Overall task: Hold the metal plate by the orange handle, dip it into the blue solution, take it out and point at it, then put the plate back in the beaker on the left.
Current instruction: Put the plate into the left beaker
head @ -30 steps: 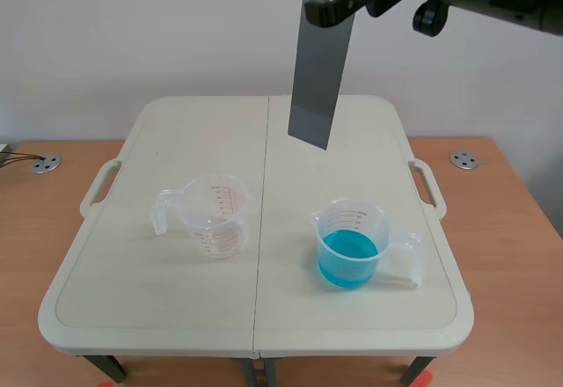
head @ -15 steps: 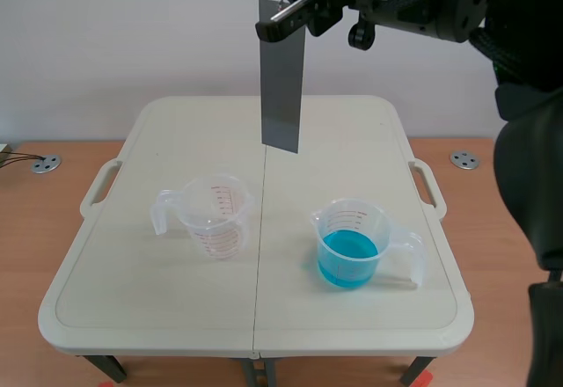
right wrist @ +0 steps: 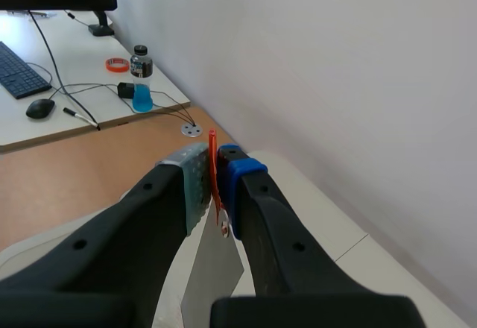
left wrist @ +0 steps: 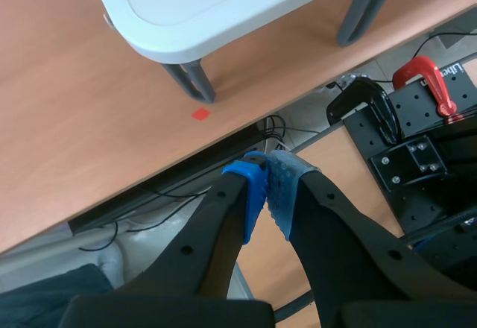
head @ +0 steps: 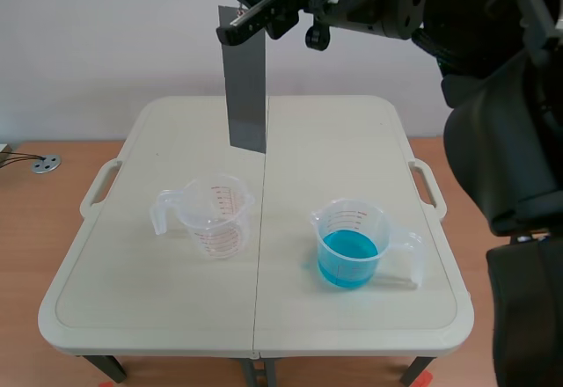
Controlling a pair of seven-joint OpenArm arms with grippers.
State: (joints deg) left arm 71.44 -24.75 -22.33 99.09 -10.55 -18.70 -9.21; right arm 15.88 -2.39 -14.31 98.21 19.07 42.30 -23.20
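Above the cream table (head: 352,123), against a white wall (head: 106,35), right fingers (right wrist: 244,183) clamp the orange handle (right wrist: 212,156); left fingers (left wrist: 250,186) pressed together.

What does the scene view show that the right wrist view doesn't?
Only the scene view shows the empty beaker and the beaker of blue solution. Only the right wrist view shows the orange handle pinched in the right pincer, plus a distant keyboard. Both show the metal plate hanging above the table.

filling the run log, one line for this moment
right gripper: shut on orange handle | metal plate: hanging above table | left gripper: shut
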